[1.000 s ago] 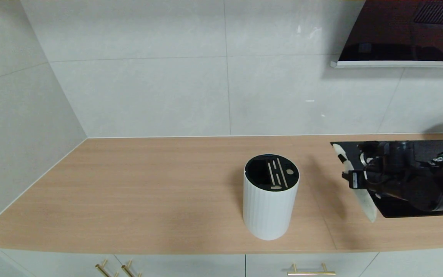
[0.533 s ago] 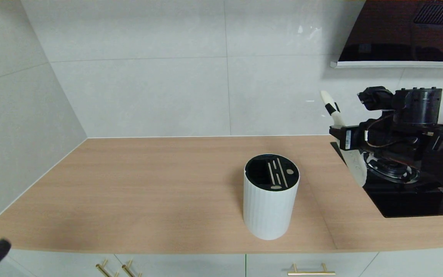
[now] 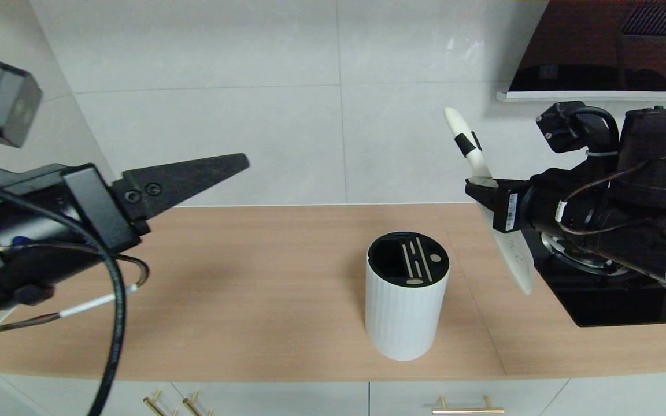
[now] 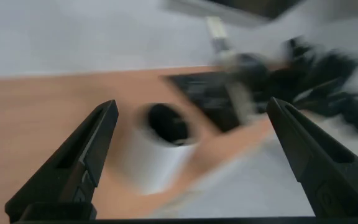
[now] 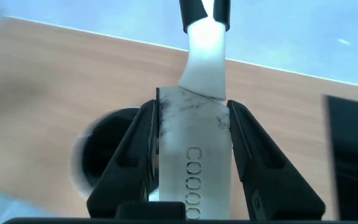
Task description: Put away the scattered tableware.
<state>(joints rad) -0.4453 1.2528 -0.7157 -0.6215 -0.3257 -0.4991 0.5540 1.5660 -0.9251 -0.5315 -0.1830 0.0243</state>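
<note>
I'm stowing the cream-handled white knife [image 3: 512, 254] in the ribbed white cylindrical holder [image 3: 405, 312].
My right claw [image 3: 486, 196] is gripping its blade, my left claw [image 4: 191, 106] is gaping wide; next I'm probably bringing the two together so the left can take the knife by its handle.

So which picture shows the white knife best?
The head view: the knife shows end to end, handle up and blade down, clamped in the right gripper. The right wrist view gives its middle up close between the fingers. The left wrist view catches it far off and blurred.
</note>
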